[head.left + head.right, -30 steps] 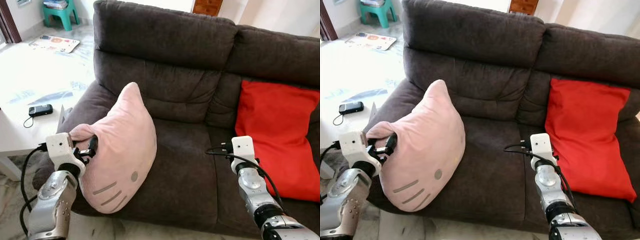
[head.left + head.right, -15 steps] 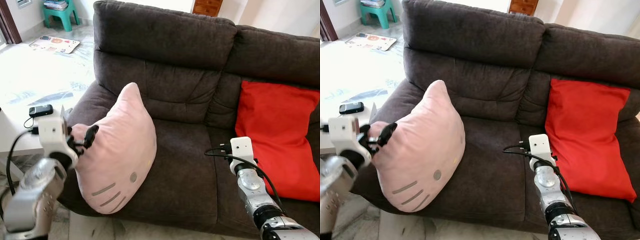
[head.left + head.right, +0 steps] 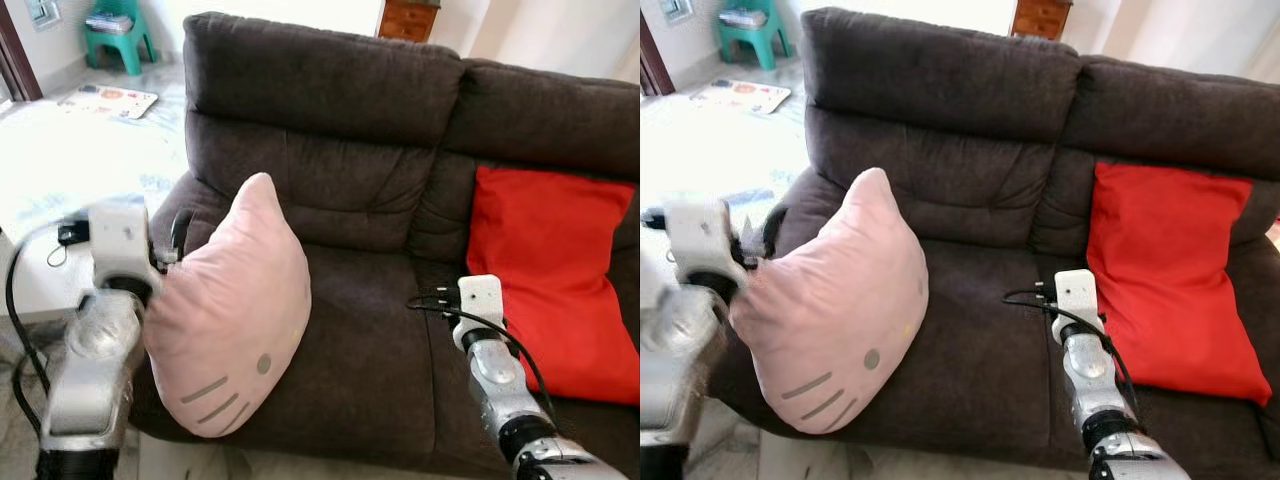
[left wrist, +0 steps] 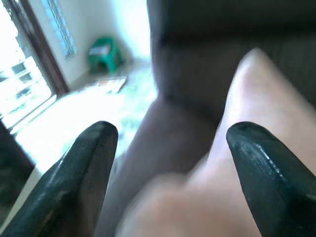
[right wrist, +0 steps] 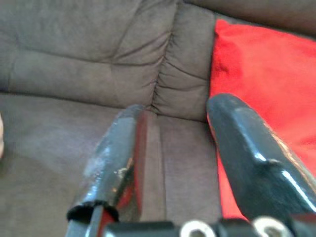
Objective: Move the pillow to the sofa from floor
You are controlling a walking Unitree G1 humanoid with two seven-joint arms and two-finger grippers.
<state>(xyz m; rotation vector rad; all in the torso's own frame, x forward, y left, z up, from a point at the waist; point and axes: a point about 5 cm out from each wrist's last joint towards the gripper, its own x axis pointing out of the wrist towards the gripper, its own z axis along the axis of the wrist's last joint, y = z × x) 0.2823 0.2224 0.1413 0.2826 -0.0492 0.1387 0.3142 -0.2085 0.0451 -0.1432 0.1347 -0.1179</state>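
Left pincer (image 4: 168, 163) apart beside pillow (image 3: 235, 300) corner; we see pillow leaning on sofa (image 3: 370, 340); right pincer (image 5: 173, 148) apart, farther.

— How is the sofa (image 3: 360, 190) covered?
— A matt, napped dark brown cloth is seen. The pink pillow (image 3: 235, 300) is made of soft, smooth plush.
— And the red cushion (image 3: 550, 270)?
— Plain woven cloth; glossy black fingers (image 5: 247, 143) are shown.
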